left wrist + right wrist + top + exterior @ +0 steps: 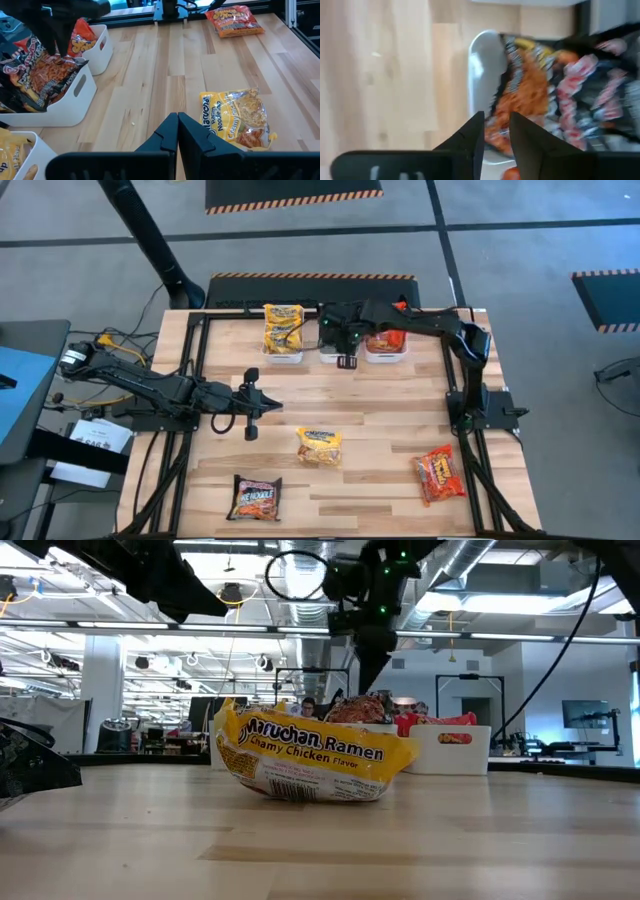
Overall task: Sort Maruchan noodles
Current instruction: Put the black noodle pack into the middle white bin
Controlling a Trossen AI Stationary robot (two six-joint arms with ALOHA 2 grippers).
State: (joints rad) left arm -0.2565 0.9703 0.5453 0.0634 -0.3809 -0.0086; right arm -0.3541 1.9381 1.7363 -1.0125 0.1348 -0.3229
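The yellow noodle packet (312,762) near the table's middle reads "Maruchan Ramen, Creamy Chicken Flavor"; the left wrist view shows "Ramen Noodle Soup" on it.

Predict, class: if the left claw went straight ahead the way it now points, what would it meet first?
Probably bare table: the shut left claw points between the yellow packet and the middle bin, though depth is unclear.
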